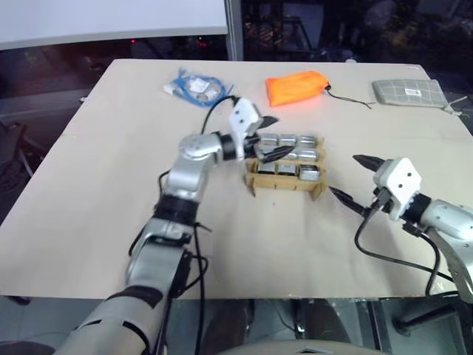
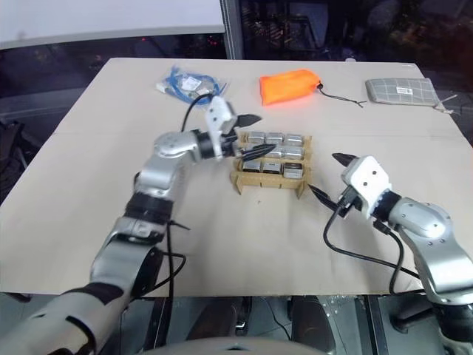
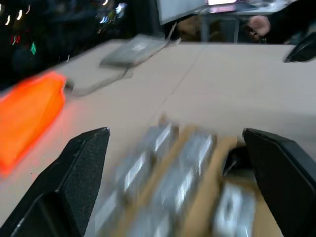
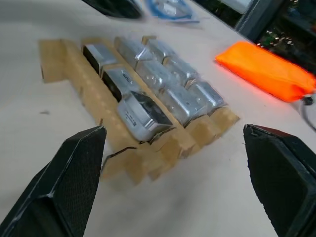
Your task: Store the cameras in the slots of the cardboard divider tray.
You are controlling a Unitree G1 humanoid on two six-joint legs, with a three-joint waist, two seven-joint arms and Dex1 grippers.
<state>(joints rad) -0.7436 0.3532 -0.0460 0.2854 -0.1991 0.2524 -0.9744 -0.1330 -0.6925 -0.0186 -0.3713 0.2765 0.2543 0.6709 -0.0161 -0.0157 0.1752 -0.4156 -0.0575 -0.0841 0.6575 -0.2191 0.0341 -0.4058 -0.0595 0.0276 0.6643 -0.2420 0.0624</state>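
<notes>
Tray (image 1: 285, 182) sits mid-desk, a little toward the right edge, slots packed with cameras (image 4: 143, 116). Counting them from the right wrist view: three rows, every slot apparently filled, the near one showing its black lens face and riding slightly tilted and proud of its slot. Looks like the storing is all but done.

Left hand (image 1: 267, 137) hovers over the tray's left end, fingers spread wide, nothing between them. Right hand (image 1: 353, 180) hangs just off the tray's right side, well back from the desk's front edge, fingers likewise released and empty, pointing in at the cardboard.

Orange pouch (image 1: 297, 86) lies toward the far edge, grey pouch (image 1: 410, 92) at the far right corner, blue cable bundle (image 1: 196, 87) toward the far left. No loose camera to be seen on the bare desk.

Step in hand, at a guess: checking the fill or pulling away. Best done slowly — lift the left hand straight up before swinging it out, so a fingertip does not snag a divider and drag the light tray. If the tilted camera needs seating, press gently from above with one finger while the right hand steadies the tray's end wall. Cardboard flexes; light touch only.
</notes>
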